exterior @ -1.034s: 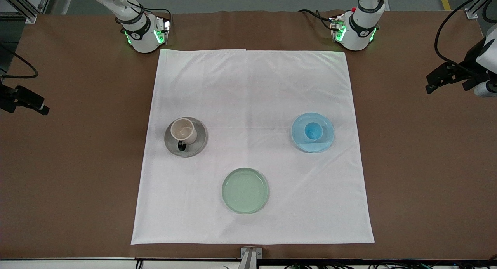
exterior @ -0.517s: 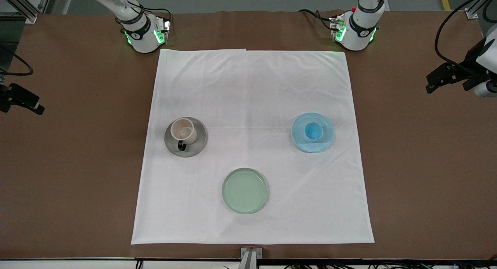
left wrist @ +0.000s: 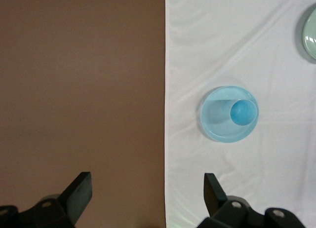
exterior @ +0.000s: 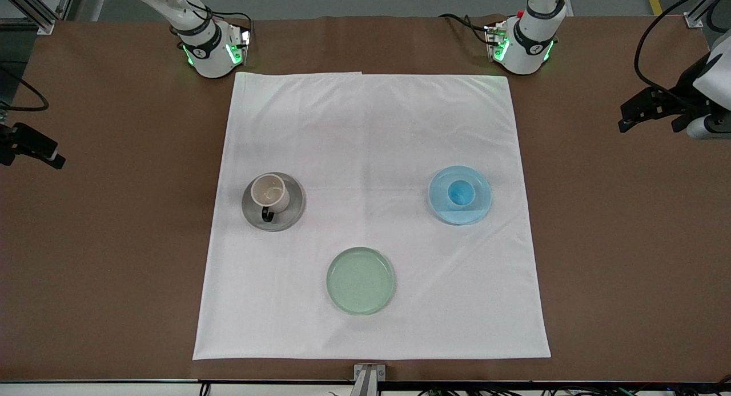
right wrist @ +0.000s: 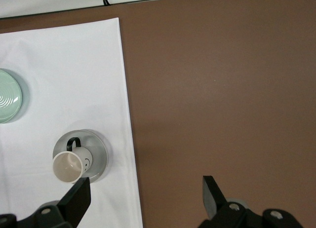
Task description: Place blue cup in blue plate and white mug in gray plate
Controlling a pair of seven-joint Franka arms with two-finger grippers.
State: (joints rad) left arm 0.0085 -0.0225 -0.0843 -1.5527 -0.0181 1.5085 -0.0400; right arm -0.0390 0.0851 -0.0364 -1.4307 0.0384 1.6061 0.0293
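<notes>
The blue cup (exterior: pixel 460 193) stands upright in the blue plate (exterior: pixel 457 215), toward the left arm's end of the white cloth. At the right arm's end, the white mug (exterior: pixel 269 192) rests upright on the gray plate (exterior: pixel 289 211), its black handle turned toward the front camera. My left gripper (exterior: pixel 631 115) hangs open and empty over bare brown table, off the cloth. My right gripper (exterior: pixel 54 156) is likewise open and empty over bare table at its own end. The left wrist view has the blue cup (left wrist: pixel 244 112), blue plate (left wrist: pixel 213 124) and left gripper (left wrist: pixel 147 183). The right wrist view has the white mug (right wrist: pixel 69 166), gray plate (right wrist: pixel 98 150) and right gripper (right wrist: pixel 145 186).
A pale green plate (exterior: pixel 360 280) lies empty on the white cloth (exterior: pixel 365 127), nearer the front camera than the other two plates. Brown table (exterior: pixel 114 270) surrounds the cloth. The arm bases stand along the table's edge farthest from the front camera.
Both grippers have drifted slightly over the bare table, the left one a little toward the bases. Cups and plates have not moved.
</notes>
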